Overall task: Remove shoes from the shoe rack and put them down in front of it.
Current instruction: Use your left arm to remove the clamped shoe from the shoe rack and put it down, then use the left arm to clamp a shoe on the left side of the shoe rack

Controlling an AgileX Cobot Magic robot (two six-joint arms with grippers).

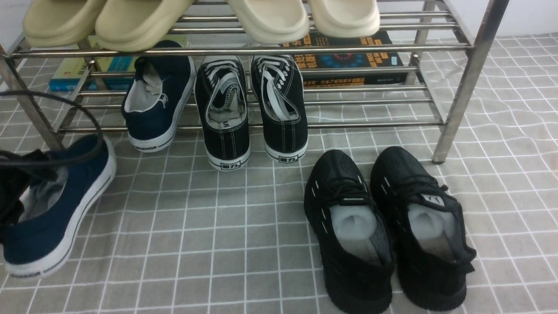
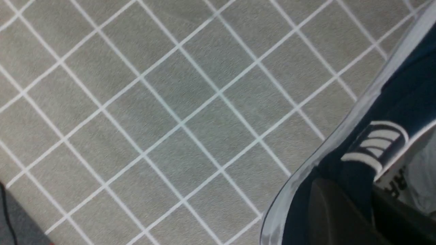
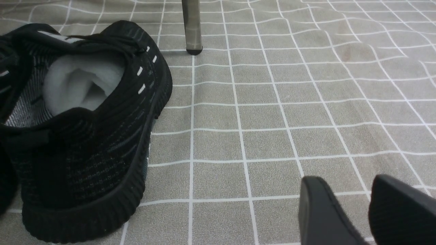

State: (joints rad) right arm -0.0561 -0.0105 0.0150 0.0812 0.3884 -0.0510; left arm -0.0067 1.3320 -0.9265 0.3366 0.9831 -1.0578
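Observation:
One navy blue shoe (image 1: pixel 65 205) with a white sole lies tilted over the checked cloth at the far left, in front of the shoe rack (image 1: pixel 462 87). My left gripper (image 1: pixel 17 192) is shut on its side wall near the heel. In the left wrist view one dark finger (image 2: pixel 333 211) sits outside the navy wall (image 2: pixel 402 98) and the other inside. The second navy shoe (image 1: pixel 159 100) rests on the rack's lower bars, heel toward me. My right gripper (image 3: pixel 351 197) hovers open over bare cloth with nothing between its fingers; it is out of the front view.
Black lace-up sneakers (image 1: pixel 250 109) lean on the lower shelf. Two black knit trainers (image 1: pixel 383 226) stand in front of the rack at the right, one of them (image 3: pixel 85 129) close to my right gripper. Beige slippers (image 1: pixel 130 22) fill the top shelf, with books (image 1: pixel 348 61) behind.

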